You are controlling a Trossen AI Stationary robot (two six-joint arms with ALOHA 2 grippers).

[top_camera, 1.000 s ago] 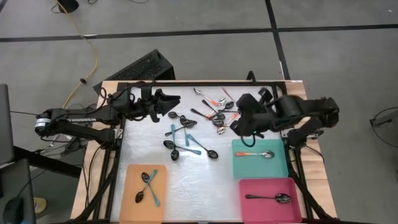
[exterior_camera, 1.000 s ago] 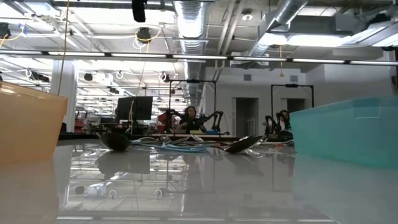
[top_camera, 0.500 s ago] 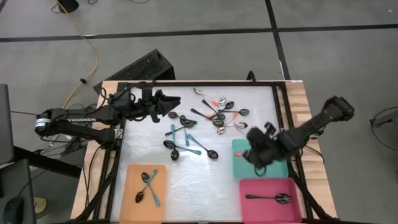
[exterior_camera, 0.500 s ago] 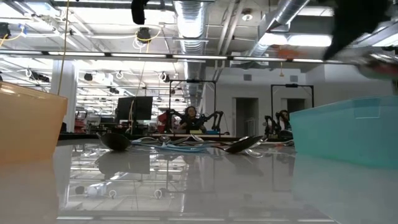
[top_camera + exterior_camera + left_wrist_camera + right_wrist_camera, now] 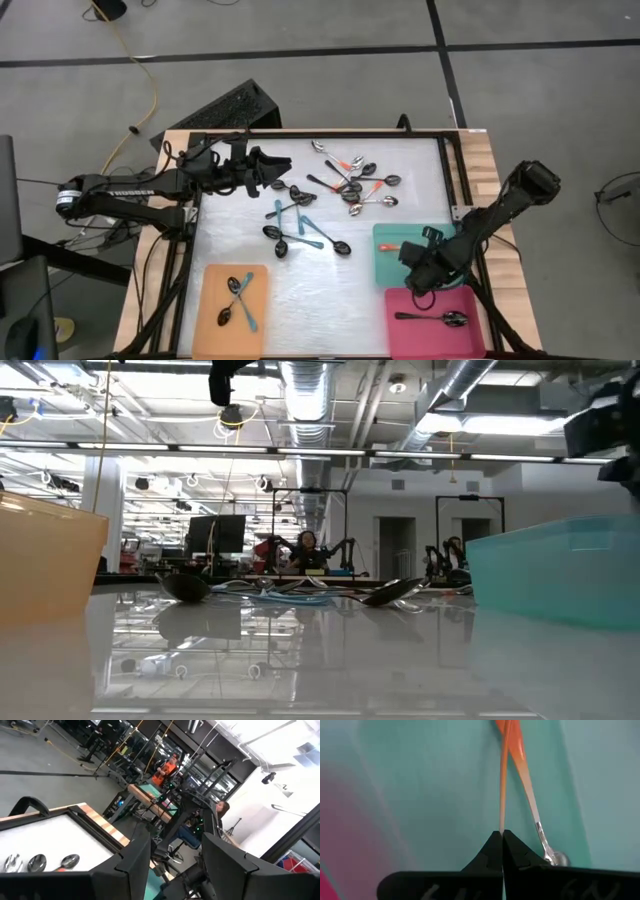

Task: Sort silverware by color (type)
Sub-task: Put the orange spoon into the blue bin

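Loose spoons with dark bowls lie at the table's far middle [image 5: 352, 182], and teal-handled ones nearer the centre [image 5: 297, 226]. In the low view they form a low row [image 5: 290, 592]. My right gripper [image 5: 425, 272] hangs over the near part of the teal tray [image 5: 455, 242], shut on an orange-red-handled spoon [image 5: 503, 795]. A second orange-handled spoon [image 5: 527, 790] lies flat in that tray. My left gripper [image 5: 268, 168] waits open at the far left; its fingers stand apart in its wrist view [image 5: 175, 865]. My right gripper [image 5: 502, 834] pinches the thin orange-red handle [image 5: 502, 822] between its two fingertips. The handle shows edge-on and runs straight ahead from the tips over the teal tray floor. The fingers hide the spoon's other end, and I cannot tell whether it touches the tray.
The orange tray [image 5: 212, 330] at the near left holds two teal-handled spoons [image 5: 240, 300]. The pink tray [image 5: 400, 300] at the near right holds one dark metal spoon [image 5: 435, 318]. The tray walls rise at both sides in the low view [image 5: 50, 560] [image 5: 560, 575]. A black frame rims the table.
My right gripper has swung from the spoon pile at the far middle toward the near edge. It crossed the teal tray and dropped lower, and it now hangs by the tray's near side beside the pink tray.
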